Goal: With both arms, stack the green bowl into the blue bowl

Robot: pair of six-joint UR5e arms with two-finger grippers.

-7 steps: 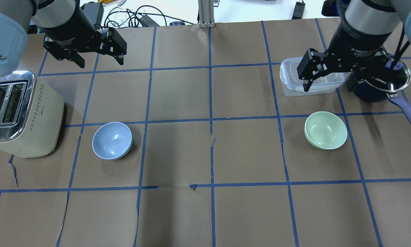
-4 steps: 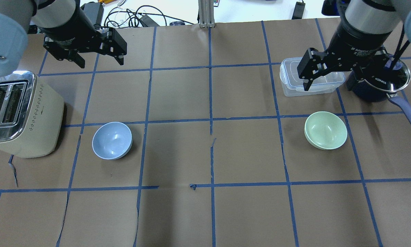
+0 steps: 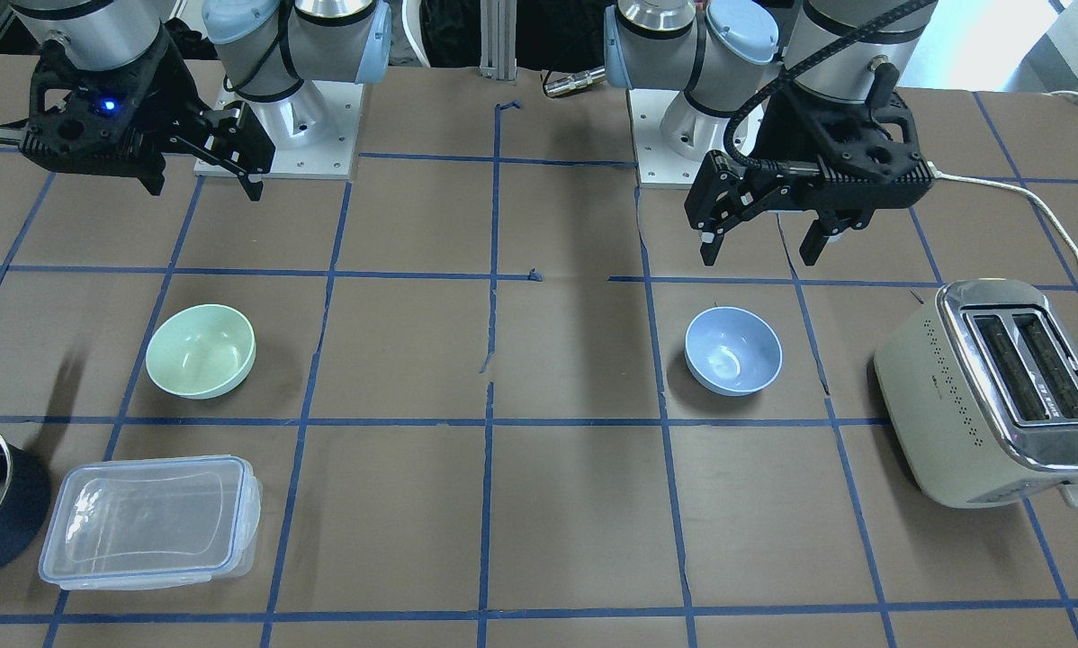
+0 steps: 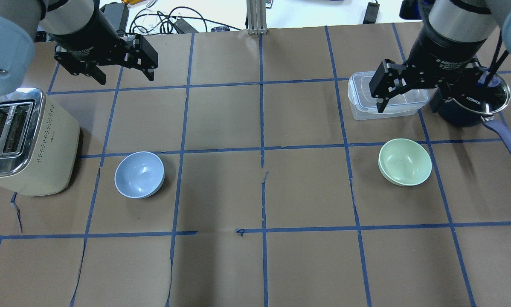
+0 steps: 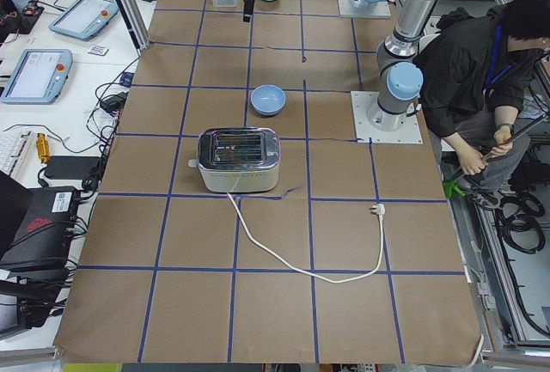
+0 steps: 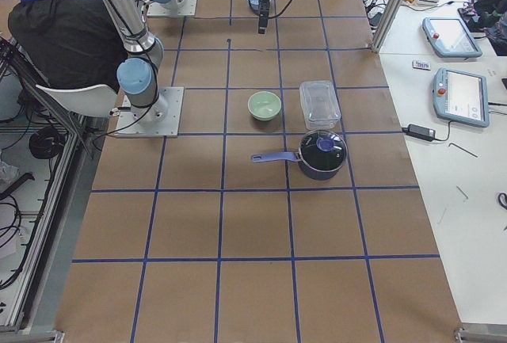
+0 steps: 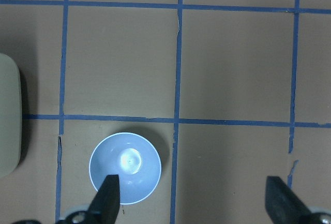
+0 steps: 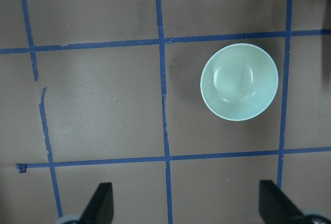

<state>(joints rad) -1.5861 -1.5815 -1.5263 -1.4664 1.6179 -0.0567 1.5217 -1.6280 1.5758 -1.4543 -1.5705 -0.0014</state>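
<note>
The green bowl point(image 4: 405, 162) sits upright on the brown table's right half in the top view, on the left in the front view point(image 3: 201, 350), and is also seen in the right wrist view point(image 8: 239, 81). The blue bowl point(image 4: 139, 174) sits upright on the left half in the top view, on the right in the front view, beside the toaster, and is also seen in the left wrist view point(image 7: 124, 168). My left gripper point(image 4: 124, 76) hangs open and empty, high above the table, beyond the blue bowl. My right gripper point(image 4: 413, 100) hangs open and empty, high above the table near the clear container, beyond the green bowl. The bowls are far apart.
A cream toaster point(image 4: 25, 140) stands left of the blue bowl, its cord trailing off point(image 5: 301, 252). A clear plastic container point(image 4: 360, 106) and a dark pot with a glass lid and long handle point(image 4: 473, 106) stand behind the green bowl. A seated person point(image 5: 481, 71) is behind the robot.
</note>
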